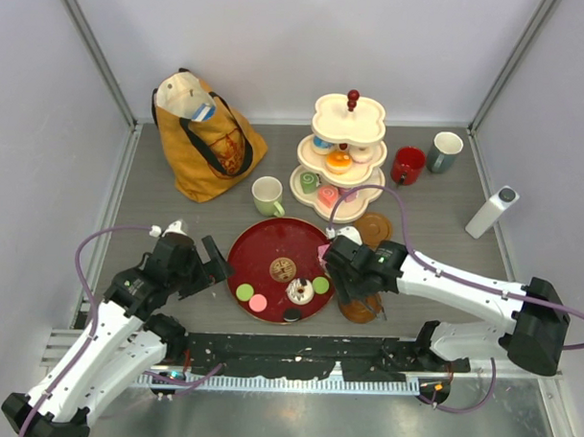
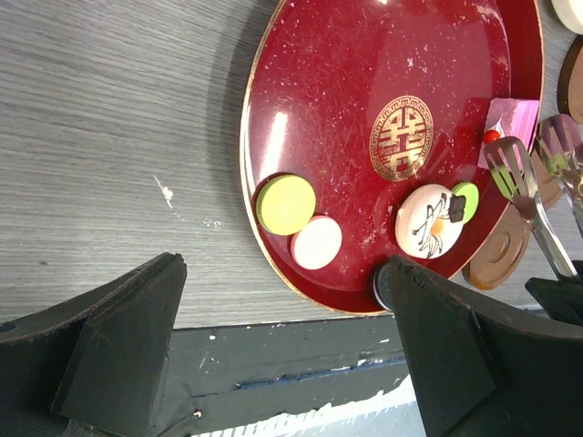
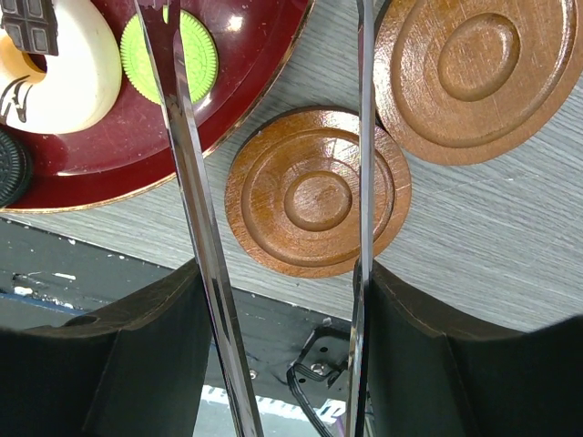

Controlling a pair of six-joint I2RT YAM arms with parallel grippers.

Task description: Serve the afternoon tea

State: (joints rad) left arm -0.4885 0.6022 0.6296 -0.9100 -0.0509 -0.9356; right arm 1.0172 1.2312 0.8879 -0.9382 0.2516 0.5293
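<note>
Your right fingers grip silver metal tongs, whose tips are over the right rim of the round dark-red tray. Your left fingers stand wide open and empty at its left. The tray holds a white iced donut, green macarons and a pink macaron. Pastries also fill the far cream three-tier stand. A pale green mug, a red mug and a grey-blue mug stand on the worktop around the stand.

Right wrist view: the tongs run off the top edge, tips unseen; donut cut at upper left, dark cookie at left edge. Left wrist view: tray cropped at top.
</note>
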